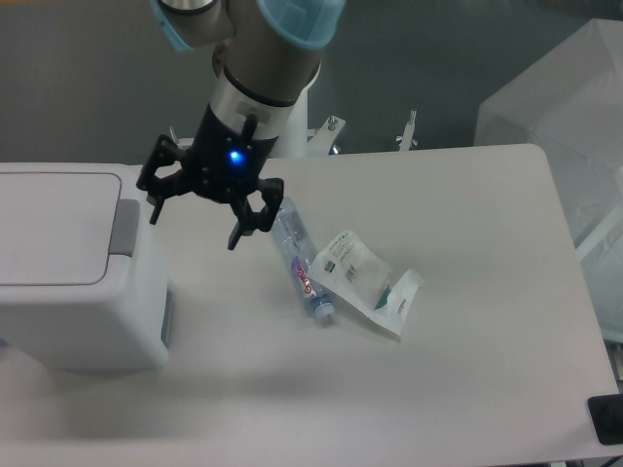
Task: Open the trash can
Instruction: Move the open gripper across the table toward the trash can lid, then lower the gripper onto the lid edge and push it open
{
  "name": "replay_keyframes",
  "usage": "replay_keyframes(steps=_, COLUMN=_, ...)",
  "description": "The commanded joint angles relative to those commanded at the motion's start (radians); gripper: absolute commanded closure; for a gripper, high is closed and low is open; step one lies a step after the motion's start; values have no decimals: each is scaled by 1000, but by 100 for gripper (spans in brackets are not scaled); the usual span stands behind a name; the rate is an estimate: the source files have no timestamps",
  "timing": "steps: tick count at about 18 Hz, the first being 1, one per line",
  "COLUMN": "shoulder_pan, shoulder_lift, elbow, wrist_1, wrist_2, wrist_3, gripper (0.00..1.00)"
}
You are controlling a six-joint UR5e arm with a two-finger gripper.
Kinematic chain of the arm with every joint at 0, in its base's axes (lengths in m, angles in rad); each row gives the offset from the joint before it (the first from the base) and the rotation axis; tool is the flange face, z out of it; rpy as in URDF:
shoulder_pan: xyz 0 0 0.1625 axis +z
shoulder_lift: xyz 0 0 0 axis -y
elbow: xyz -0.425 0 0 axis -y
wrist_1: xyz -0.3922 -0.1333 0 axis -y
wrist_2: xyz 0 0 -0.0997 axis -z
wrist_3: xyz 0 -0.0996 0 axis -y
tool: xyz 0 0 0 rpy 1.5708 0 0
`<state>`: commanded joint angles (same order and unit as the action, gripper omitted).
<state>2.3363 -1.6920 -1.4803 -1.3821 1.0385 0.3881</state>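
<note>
While its lid lies flat and closed, the white trash can (73, 272) sits at the table's (467, 389) left edge, grey push strip (124, 227) facing right. Just beside that strip hangs the gripper (193, 226), fingers spread and holding nothing. A plastic bottle (300, 260) and crumpled packet (365, 282) lie mid-table; bare tabletop stretches right and forward.

The trash can (68, 282) is looking like smooth white plastic, semi-matt, with a duller grey push strip (124, 227). The gripper (195, 222) is showing matt black fingers, and the arm above is wearing brushed metal with glossy light-blue caps. The bottle (300, 260) is reading as clear shiny plastic, the pouch (365, 282) as crinkly glossy film. The table (467, 370) is looking matt and smooth.
</note>
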Motion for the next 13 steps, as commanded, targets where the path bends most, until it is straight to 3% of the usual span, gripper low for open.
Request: replay_keyframes(steps=13, shoulder_pan=-71, shoulder_lift=-5, elbow=-28, wrist_1=11, wrist_2=44, wrist_3=-49, gripper=0)
